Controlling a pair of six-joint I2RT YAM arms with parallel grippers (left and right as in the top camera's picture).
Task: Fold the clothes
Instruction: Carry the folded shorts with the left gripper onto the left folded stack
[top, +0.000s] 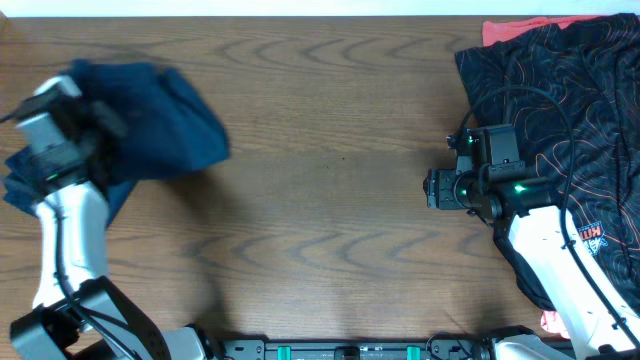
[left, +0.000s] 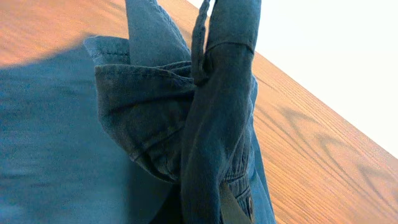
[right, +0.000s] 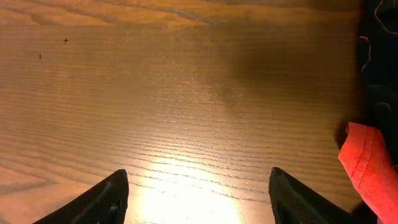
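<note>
A dark navy-blue garment is held up over the far left of the wooden table. My left gripper is shut on a fold of it. In the left wrist view the cloth rises in a gathered ridge with stitched hems and a button, and it hides the jaws. My right gripper is open and empty over bare wood right of centre. Its two dark fingertips stand wide apart well above the tabletop, left of a clothes pile.
A pile of black cloth with thin red line patterns fills the right side of the table, under and beside my right arm. A coral-red cloth peeks out at its back edge and also shows in the right wrist view.
</note>
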